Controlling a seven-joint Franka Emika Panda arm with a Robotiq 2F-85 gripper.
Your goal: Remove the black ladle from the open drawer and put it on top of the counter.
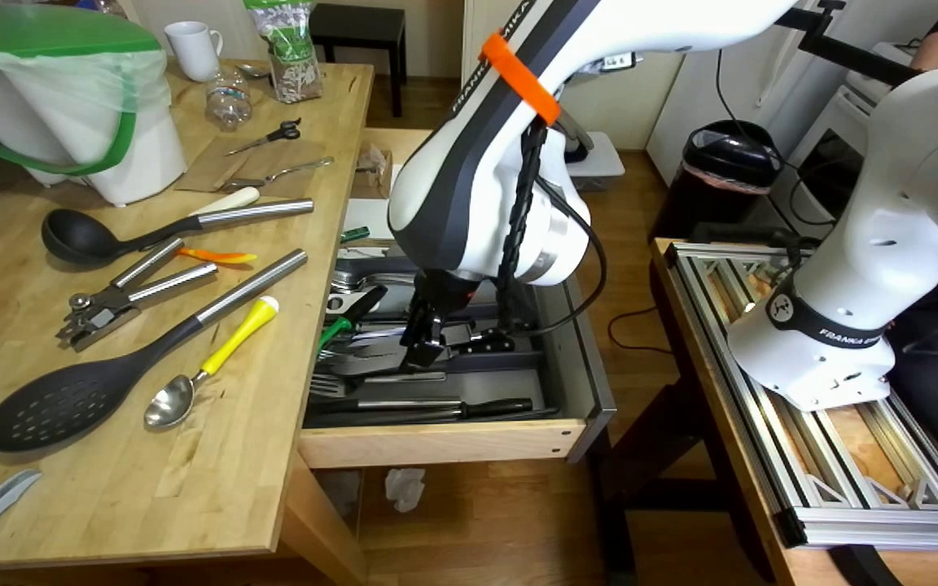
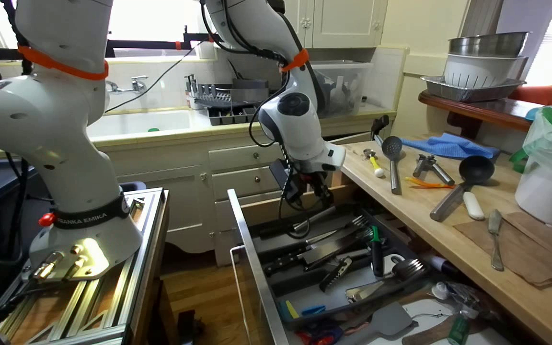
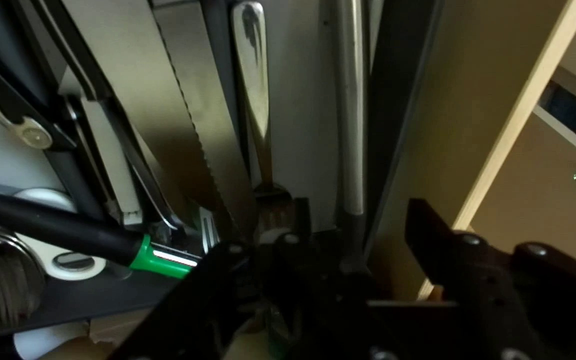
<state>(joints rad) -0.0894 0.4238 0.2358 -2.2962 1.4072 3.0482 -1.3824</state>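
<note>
The drawer [image 1: 440,445] stands open beside the counter [image 1: 216,488], with its grey divided tray full of utensils; it also shows in an exterior view [image 2: 257,262]. My gripper [image 1: 422,346] points down over the tray and is open and empty; it also shows in an exterior view [image 2: 312,194]. In the wrist view its fingers [image 3: 362,215] are apart, on either side of the line of a steel-shafted utensil with dark ends [image 3: 353,105]. That utensil lies along the tray's outer slot, beside the drawer's wooden side [image 3: 513,115]. I cannot make out the all-black ladle; it is hidden or out of view.
On the counter lie a round-bowled black utensil with a steel grip [image 1: 82,238], a slotted black spoon [image 1: 70,407], a can opener [image 1: 103,313], a yellow-handled scoop [image 1: 237,334] and a green-lidded bin [image 1: 70,106]. Knives and a fork [image 3: 250,30] lie beside the gripper.
</note>
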